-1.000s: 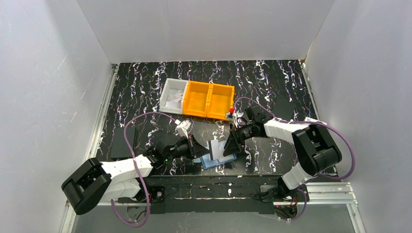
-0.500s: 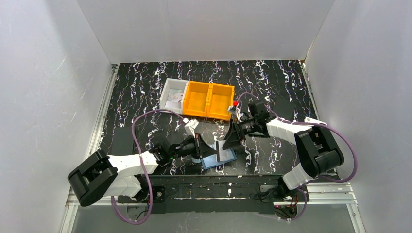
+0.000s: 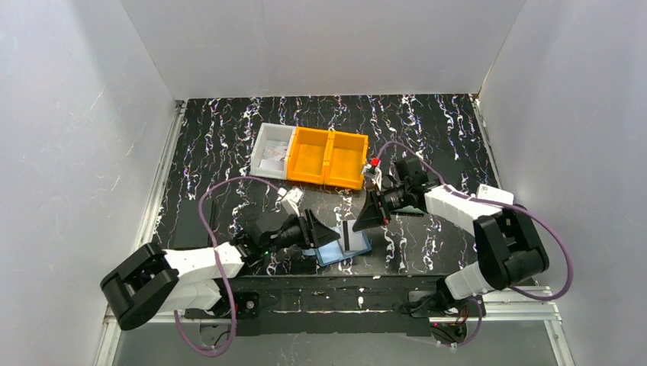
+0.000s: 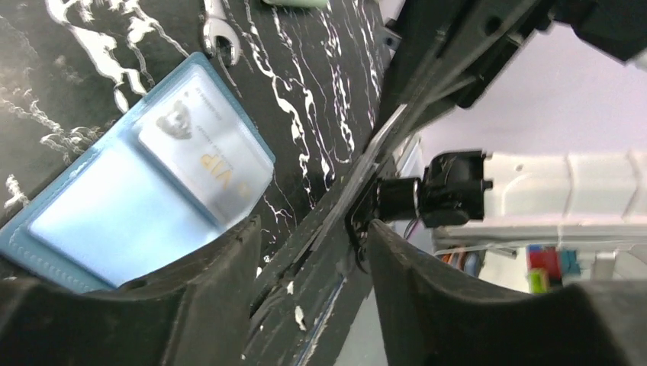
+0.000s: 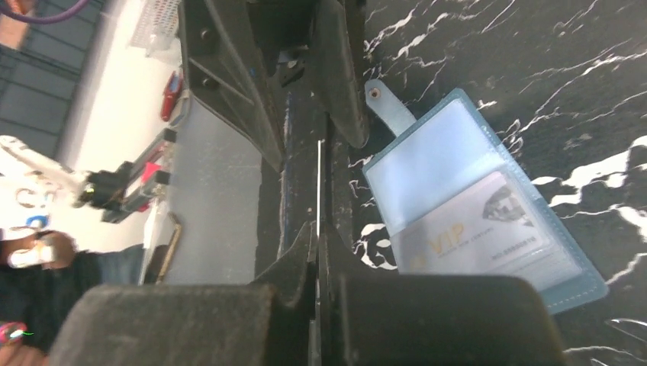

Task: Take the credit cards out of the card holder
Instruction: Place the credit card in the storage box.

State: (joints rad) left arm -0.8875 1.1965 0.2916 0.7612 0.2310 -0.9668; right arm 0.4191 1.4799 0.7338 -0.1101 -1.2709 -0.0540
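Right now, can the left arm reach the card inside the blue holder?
Probably yes. The left end effector is open beside the holder, and the VIP card lies uncovered. But the other card, pinched in the right end effector, sits between the left fingers.

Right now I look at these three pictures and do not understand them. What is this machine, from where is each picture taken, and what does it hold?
It is two robot arms bolted to a black marbled table, each ending in a two-finger gripper. The wide picture looks down from above; the other two come from cameras on the wrists. On the table lies an open blue card holder with one card in its pocket, and farther back, orange bins. The right gripper is shut on a second card, seen edge-on. The left gripper is open and holds nothing.
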